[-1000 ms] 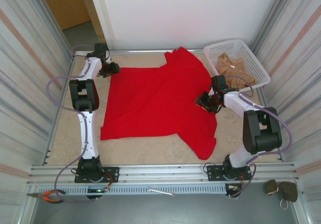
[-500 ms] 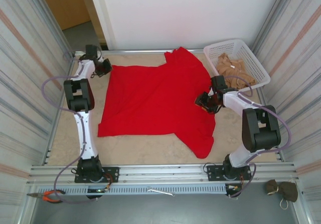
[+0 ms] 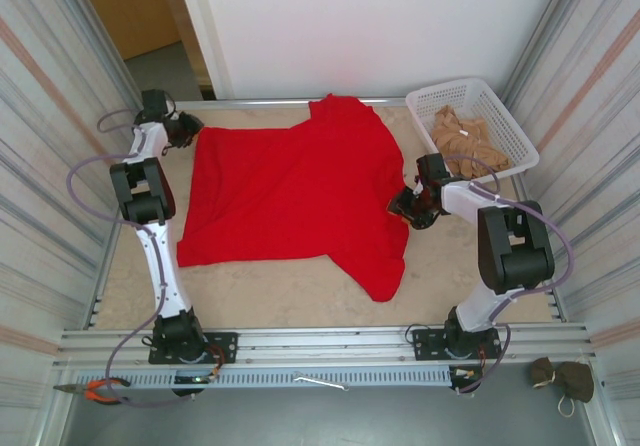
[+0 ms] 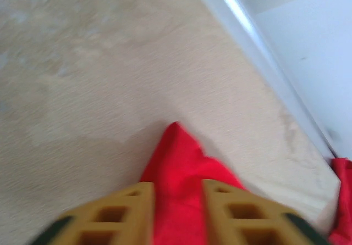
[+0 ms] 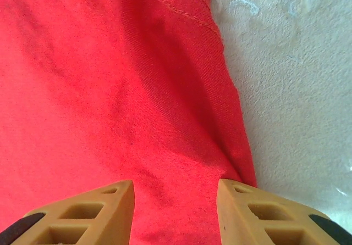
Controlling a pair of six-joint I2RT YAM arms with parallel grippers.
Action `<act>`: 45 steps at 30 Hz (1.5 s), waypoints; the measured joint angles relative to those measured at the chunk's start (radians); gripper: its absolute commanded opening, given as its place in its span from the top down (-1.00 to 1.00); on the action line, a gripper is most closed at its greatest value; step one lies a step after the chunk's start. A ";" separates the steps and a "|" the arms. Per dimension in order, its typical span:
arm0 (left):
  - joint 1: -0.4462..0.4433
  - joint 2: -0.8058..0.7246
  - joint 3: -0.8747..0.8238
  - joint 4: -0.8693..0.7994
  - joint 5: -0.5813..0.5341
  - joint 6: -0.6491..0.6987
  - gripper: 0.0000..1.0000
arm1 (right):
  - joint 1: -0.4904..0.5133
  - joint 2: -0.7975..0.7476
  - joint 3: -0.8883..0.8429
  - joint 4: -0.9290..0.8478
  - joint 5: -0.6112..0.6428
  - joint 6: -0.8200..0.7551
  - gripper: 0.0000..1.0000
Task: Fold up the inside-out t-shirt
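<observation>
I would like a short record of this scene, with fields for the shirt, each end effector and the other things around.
shirt: inside-out t-shirt, red, spread nearly flat on the table, not yet folded
left end effector: at the shirt's far left corner, fingers on both sides of bunched cloth, opening to let go of it
right end effector: fingers apart, over the shirt's right edge
basket: white, far right corner, holding tan cloth
pliers: on the near rail, left side
</observation>
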 measured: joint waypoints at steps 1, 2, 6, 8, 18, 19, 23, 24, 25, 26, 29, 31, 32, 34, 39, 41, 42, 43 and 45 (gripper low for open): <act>0.000 -0.004 0.011 0.002 0.009 0.000 0.07 | 0.001 -0.019 0.000 -0.010 0.000 0.000 0.05; 0.000 -0.014 0.010 0.005 0.014 0.000 0.02 | 0.003 -0.043 -0.001 -0.021 0.002 -0.002 -0.03; 0.000 -0.104 -0.088 0.020 0.027 -0.002 -0.05 | 0.027 -0.212 -0.045 -0.058 0.012 -0.018 -0.24; -0.003 -0.193 -0.185 0.027 0.038 -0.001 -0.10 | 0.053 -0.314 -0.086 -0.090 0.020 -0.019 -0.32; -0.133 -0.901 -0.879 0.111 0.077 0.029 -0.21 | 0.218 -0.656 -0.349 -0.242 0.079 0.063 -0.40; -0.149 -0.990 -0.976 0.121 0.078 0.027 -0.26 | 0.236 -0.690 -0.374 -0.254 0.083 0.083 -0.40; -0.151 -1.309 -1.331 0.115 0.058 0.003 -0.38 | 0.293 -0.786 -0.435 -0.282 0.091 0.143 -0.40; -0.145 -1.390 -1.409 0.095 0.040 -0.009 -0.43 | 0.309 -0.805 -0.444 -0.287 0.095 0.160 -0.40; -0.136 -1.478 -1.485 0.065 0.021 -0.022 -0.50 | 0.327 -0.821 -0.450 -0.291 0.099 0.175 -0.40; -0.127 -1.548 -1.539 0.042 0.005 -0.033 -0.54 | 0.343 -0.832 -0.453 -0.294 0.105 0.188 -0.40; -0.059 -1.750 -1.667 -0.043 -0.026 -0.061 -0.55 | 0.393 -0.848 -0.455 -0.302 0.121 0.219 -0.41; 0.012 -1.812 -1.714 -0.070 -0.031 -0.081 -0.56 | 0.423 -0.844 -0.455 -0.301 0.135 0.235 -0.42; 0.039 -1.818 -1.726 -0.075 -0.031 -0.090 -0.57 | 0.436 -0.838 -0.456 -0.298 0.139 0.245 -0.42; 0.101 -1.780 -1.748 -0.073 -0.017 -0.106 -0.60 | 0.464 -0.814 -0.457 -0.291 0.156 0.254 -0.43; 0.172 -1.600 -1.753 -0.051 -0.013 -0.110 -0.63 | 0.499 -0.753 -0.457 -0.264 0.198 0.275 -0.44; 0.173 -1.550 -1.749 -0.050 -0.014 -0.103 -0.65 | 0.499 -0.732 -0.457 -0.249 0.217 0.276 -0.44; 0.173 -1.531 -1.745 -0.050 -0.018 -0.100 -0.65 | 0.499 -0.720 -0.456 -0.243 0.224 0.276 -0.45; 0.173 -1.517 -1.743 -0.050 -0.021 -0.095 -0.66 | 0.499 -0.706 -0.456 -0.237 0.232 0.275 -0.45; 0.174 -1.505 -1.742 -0.049 -0.026 -0.090 -0.67 | 0.499 -0.678 -0.453 -0.225 0.243 0.275 -0.45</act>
